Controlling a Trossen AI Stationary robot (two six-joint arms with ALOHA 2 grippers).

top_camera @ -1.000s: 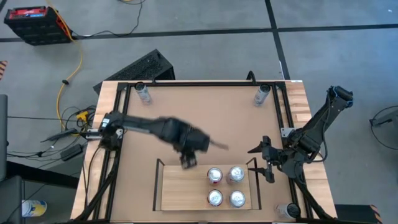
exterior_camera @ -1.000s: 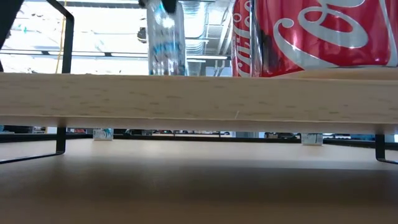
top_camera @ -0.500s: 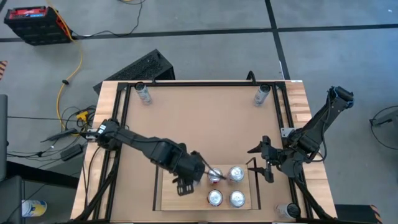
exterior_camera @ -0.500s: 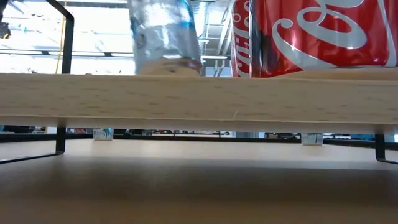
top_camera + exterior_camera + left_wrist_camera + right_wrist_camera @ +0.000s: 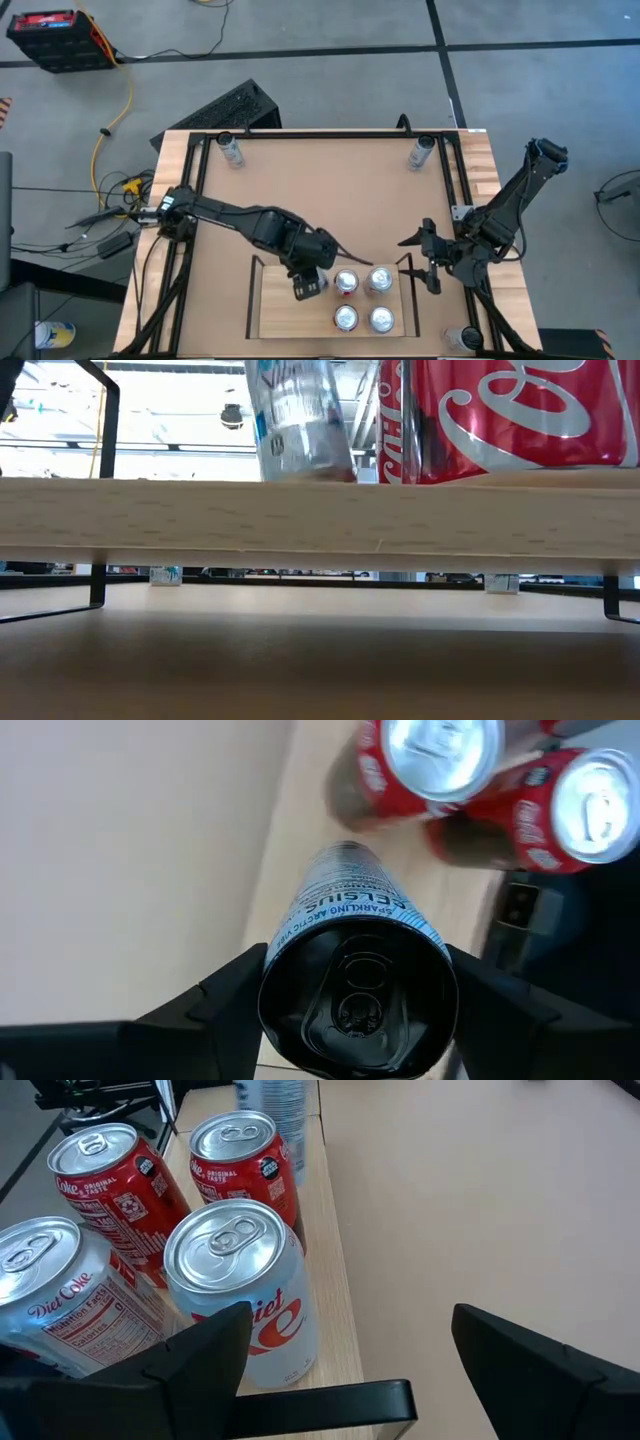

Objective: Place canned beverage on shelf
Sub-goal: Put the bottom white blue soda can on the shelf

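The slim white can (image 5: 352,980) is gripped in the left pincer (image 5: 308,282) over the back edge of the shelf (image 5: 285,315), just beside the four cans (image 5: 363,298). Compared with half a second ago, it has been carried sideways toward the red can (image 5: 500,415) and is tilted. The right pincer (image 5: 425,258) is held wide open beside the shelf's end rail, unmoved.

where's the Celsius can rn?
In the left gripper, the Celsius can is at the shelf's back edge, just left of the four soda cans in the high view.
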